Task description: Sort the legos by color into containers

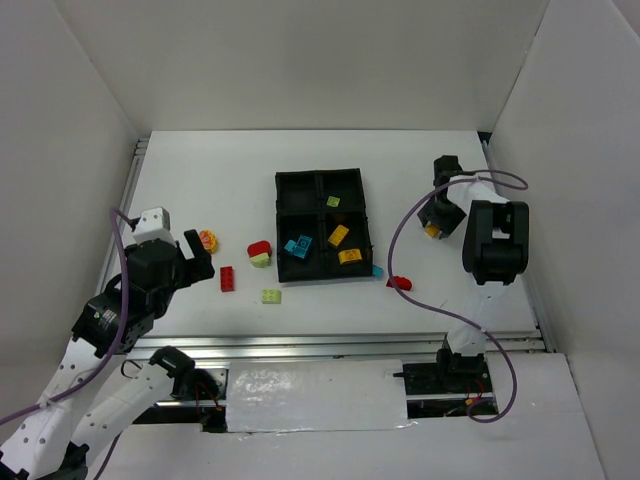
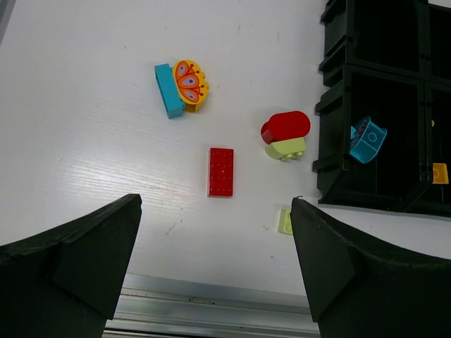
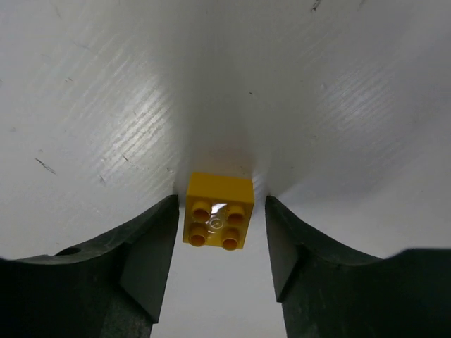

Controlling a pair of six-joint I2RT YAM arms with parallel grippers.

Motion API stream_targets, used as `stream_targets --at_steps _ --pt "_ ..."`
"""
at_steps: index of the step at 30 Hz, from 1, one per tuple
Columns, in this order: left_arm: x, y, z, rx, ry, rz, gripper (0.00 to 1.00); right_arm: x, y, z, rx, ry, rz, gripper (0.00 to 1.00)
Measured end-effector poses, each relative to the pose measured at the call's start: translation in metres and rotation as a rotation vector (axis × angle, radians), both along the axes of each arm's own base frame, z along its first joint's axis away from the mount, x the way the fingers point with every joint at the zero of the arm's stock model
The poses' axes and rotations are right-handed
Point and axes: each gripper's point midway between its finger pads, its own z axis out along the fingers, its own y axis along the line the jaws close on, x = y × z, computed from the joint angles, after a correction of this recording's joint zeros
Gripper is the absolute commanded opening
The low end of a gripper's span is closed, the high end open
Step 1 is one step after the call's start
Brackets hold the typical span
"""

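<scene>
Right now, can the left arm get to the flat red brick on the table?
Probably yes. The left gripper hangs open well above the flat red brick, which lies on the table, apart from the red-and-lime pair of bricks. Nothing stands in between.

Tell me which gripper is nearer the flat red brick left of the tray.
Left. The left gripper hovers well above the flat red brick, jaws open. The right gripper is far across the black tray, straddling a yellow brick.

Glossy plastic brick (image 3: 218, 210); scuffed, faintly shiny table (image 3: 106, 84).
</scene>
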Motion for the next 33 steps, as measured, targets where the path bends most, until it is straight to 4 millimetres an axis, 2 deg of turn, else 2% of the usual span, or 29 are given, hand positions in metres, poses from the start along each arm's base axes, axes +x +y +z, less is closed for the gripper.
stream_targets --at_steps 2,3,4,5,6,9,12,13,15,17,21,23,25,28,30,31,33 --pt "0.0 0.0 0.0 -0.001 0.0 -0.001 0.99 0.0 -0.001 -0.001 0.003 0.002 0.001 0.51" --pt "0.0 0.0 0.0 -0.001 0.0 -0.001 1.0 0.001 -0.002 -0.001 0.004 -0.001 0.001 0.42" --pt "0.0 0.0 0.0 -0.001 0.0 -0.002 1.0 0.001 -0.003 -0.001 0.005 -0.001 0.002 0.31" --pt "0.0 0.0 0.0 -0.001 0.0 -0.002 1.0 0.0 -0.003 -0.001 0.006 0.001 0.005 0.04" --pt "0.0 0.0 0.0 -0.001 0.0 -0.002 1.0 0.001 -0.003 -0.001 0.011 -0.002 0.006 0.0" --pt "0.0 -0.001 0.0 -0.002 0.001 -0.004 0.99 0.002 -0.002 0.0 0.018 -0.029 0.003 0.0" --pt "0.0 -0.001 0.0 -0.003 -0.001 -0.008 1.0 -0.008 0.004 0.006 0.017 -0.045 0.015 0.0" --pt "-0.001 -0.001 -0.001 -0.003 -0.001 -0.009 1.0 -0.012 0.01 0.012 0.015 -0.056 0.029 0.0" --pt "0.0 -0.002 0.0 -0.005 -0.003 -0.01 0.99 -0.014 0.032 0.037 0.004 -0.113 0.086 0.0" --pt "0.0 -0.002 0.0 -0.006 -0.004 -0.01 0.99 -0.008 0.071 0.075 -0.01 -0.22 0.191 0.0" --pt "0.0 -0.001 0.0 -0.005 -0.005 -0.006 1.0 -0.008 0.188 0.158 0.024 -0.446 0.468 0.0" --pt "0.0 -0.001 0.0 -0.006 -0.006 -0.004 1.0 -0.015 0.238 0.182 0.054 -0.511 0.574 0.0" --pt "0.0 -0.001 0.0 -0.006 -0.007 -0.002 1.0 -0.024 0.269 0.189 0.065 -0.524 0.635 0.0" --pt "0.0 0.0 0.0 -0.004 -0.007 0.001 0.99 -0.026 0.288 0.178 0.041 -0.492 0.66 0.01" --pt "0.0 0.0 0.0 -0.004 -0.008 0.002 1.0 -0.027 0.289 0.159 0.014 -0.443 0.656 0.14" --pt "0.0 0.0 0.0 -0.004 -0.007 0.001 0.99 -0.028 0.287 0.149 0.0 -0.412 0.652 0.37" --pt "0.0 0.0 0.0 -0.004 -0.007 0.001 1.0 -0.029 0.285 0.139 -0.013 -0.389 0.648 0.49"
